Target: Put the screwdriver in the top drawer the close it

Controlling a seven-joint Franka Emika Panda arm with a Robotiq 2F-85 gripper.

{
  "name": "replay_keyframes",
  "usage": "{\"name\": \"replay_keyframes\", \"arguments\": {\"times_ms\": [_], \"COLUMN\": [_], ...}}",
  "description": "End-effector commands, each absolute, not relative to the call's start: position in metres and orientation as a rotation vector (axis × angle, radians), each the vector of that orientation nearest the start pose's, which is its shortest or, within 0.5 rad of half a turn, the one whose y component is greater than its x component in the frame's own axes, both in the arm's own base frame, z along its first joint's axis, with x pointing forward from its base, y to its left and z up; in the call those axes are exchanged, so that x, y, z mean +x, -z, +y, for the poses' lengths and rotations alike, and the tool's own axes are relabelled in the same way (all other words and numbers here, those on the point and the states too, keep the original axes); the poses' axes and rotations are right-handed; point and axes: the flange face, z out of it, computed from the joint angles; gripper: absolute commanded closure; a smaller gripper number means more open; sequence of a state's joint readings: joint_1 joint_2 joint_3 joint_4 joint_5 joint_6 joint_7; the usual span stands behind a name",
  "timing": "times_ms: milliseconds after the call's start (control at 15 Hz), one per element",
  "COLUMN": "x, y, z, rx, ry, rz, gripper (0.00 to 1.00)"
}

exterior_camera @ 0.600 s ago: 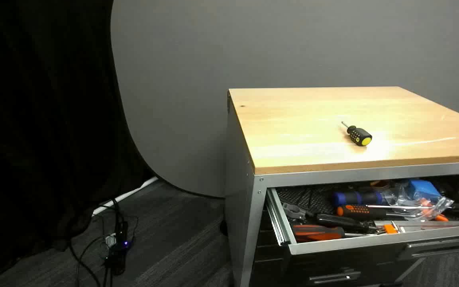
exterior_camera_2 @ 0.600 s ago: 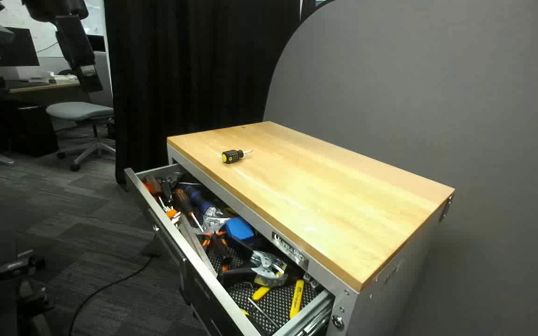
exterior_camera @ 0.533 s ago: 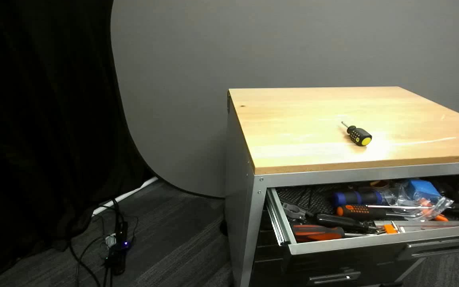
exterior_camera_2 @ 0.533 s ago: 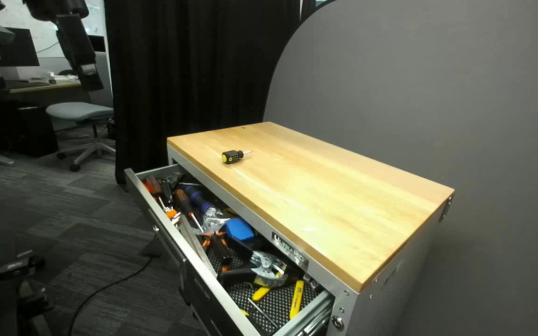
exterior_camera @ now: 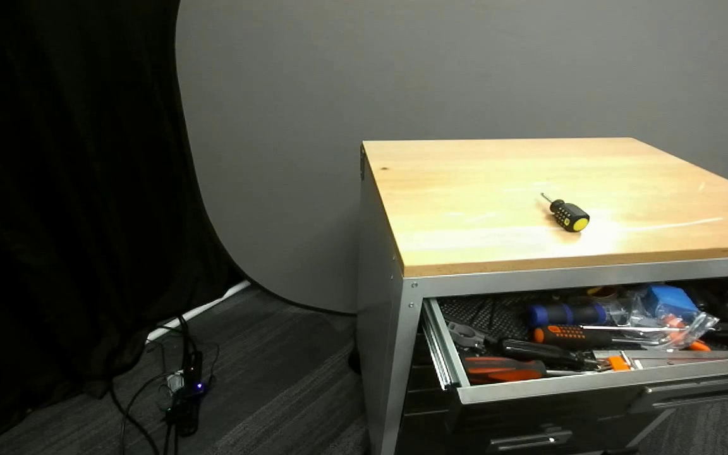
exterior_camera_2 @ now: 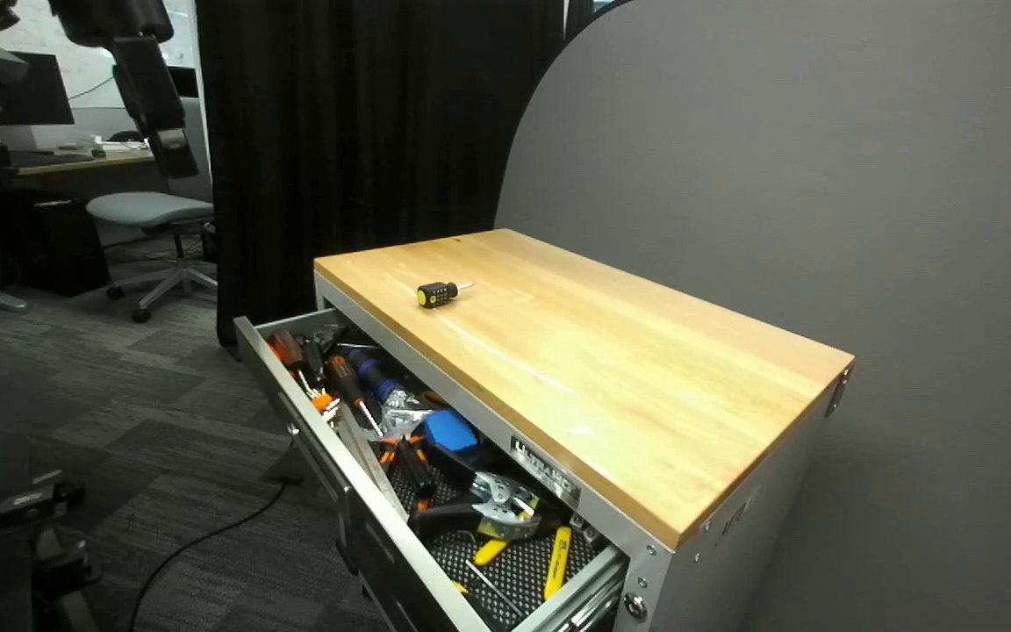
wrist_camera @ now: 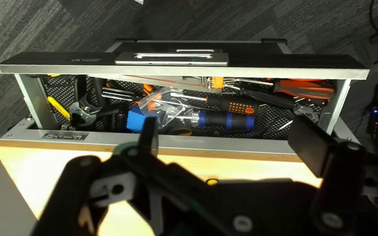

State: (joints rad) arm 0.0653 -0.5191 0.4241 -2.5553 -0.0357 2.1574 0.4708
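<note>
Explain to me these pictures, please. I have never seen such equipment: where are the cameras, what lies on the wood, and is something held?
The machine is a robot arm ending in a black claw. Two cameras stand outside the robot, each viewing the cabinet from a different place. A third, on its wrist, looks down past the claw into the open top drawer, where mixed tools lie. On the wooden top, in both exterior views, lies a stubby black-and-yellow screwdriver. The claw is open and holds nothing.

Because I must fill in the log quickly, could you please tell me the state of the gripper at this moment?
Gripper: open, jaws wide apart, holding nothing; the screwdriver lies on the cabinet top.
</note>
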Motion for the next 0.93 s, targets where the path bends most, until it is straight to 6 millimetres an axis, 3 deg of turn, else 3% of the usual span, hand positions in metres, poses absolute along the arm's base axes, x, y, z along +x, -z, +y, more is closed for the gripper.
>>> {"name": "replay_keyframes", "arguments": {"times_ms": [0, 267, 867], "x": [0.391, 0.434, 0.547], "y": [-0.417, -0.394, -0.329], "z": [0.209, 0.231, 0.246], "rx": [-3.275, -3.272, -3.333], "ry": [0.249, 0.249, 0.24], "rz": [0.001, 0.032, 0.143], "gripper": [0.0, 0.0, 0.0]}}
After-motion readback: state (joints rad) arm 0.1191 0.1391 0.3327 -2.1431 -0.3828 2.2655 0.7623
